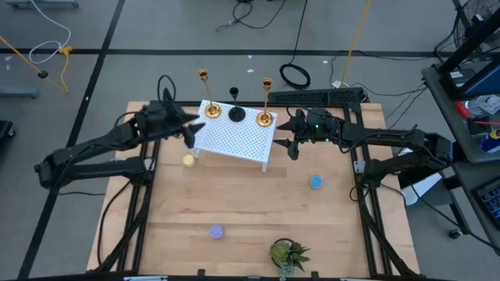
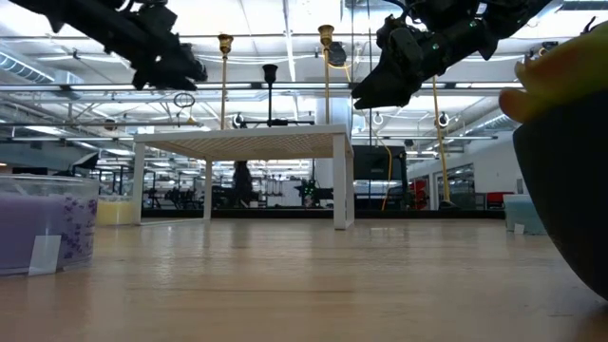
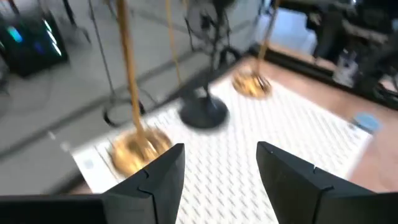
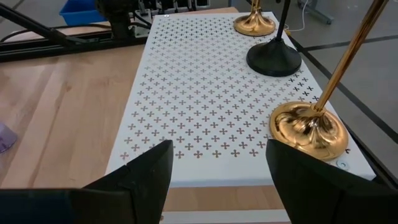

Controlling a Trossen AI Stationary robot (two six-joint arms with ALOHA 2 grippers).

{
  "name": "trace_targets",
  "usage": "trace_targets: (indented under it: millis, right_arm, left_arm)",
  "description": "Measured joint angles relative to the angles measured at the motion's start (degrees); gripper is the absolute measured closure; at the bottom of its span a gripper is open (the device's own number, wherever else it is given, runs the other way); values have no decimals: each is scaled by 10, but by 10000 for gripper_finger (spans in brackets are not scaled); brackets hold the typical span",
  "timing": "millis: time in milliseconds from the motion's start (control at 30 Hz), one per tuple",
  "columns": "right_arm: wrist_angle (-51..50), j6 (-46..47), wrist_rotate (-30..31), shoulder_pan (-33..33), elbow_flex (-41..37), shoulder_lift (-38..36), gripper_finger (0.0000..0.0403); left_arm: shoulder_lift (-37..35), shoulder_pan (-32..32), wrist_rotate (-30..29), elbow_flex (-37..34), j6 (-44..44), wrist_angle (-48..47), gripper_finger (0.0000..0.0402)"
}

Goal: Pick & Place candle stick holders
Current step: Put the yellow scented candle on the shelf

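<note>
Left gripper (image 3: 221, 171): fingers spread wide, empty; nearest gold candlestick (image 3: 140, 146) just ahead on the white perforated rack (image 3: 292, 134); black candlestick (image 3: 203, 112) and second gold candlestick (image 3: 252, 84) beyond. Right gripper (image 4: 217, 171): fingers wide, empty, at the rack's opposite end. Step, as judged: reach before grasp; next: close on a stem.

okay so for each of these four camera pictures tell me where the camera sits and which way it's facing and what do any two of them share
High view: above the table, facing down at an angle; shows both arms, left gripper and right gripper flanking the white rack.
Low view: at tabletop height, facing level under the rack into the room; arms enter from above.
Left wrist view: on the left arm, facing over the rack; its open fingers show.
Right wrist view: on the right arm, facing along the rack; its open fingers show.
Shared: both wrist views show the black candlestick between two gold ones.
</note>
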Motion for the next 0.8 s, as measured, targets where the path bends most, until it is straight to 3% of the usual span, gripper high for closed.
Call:
trace_targets:
  millis: [300,667,800]
  right_arm:
    - [0,0,0,0,0,0,149]
    - [0,6,0,0,0,0,149]
    - [0,6,0,0,0,0,149]
  left_arm:
    - [-27,-65,44,0,-39,-148,195]
    - [-26,-93,21,0,-46,-317,194]
    - [-26,-99,6,-2,-58,-316,185]
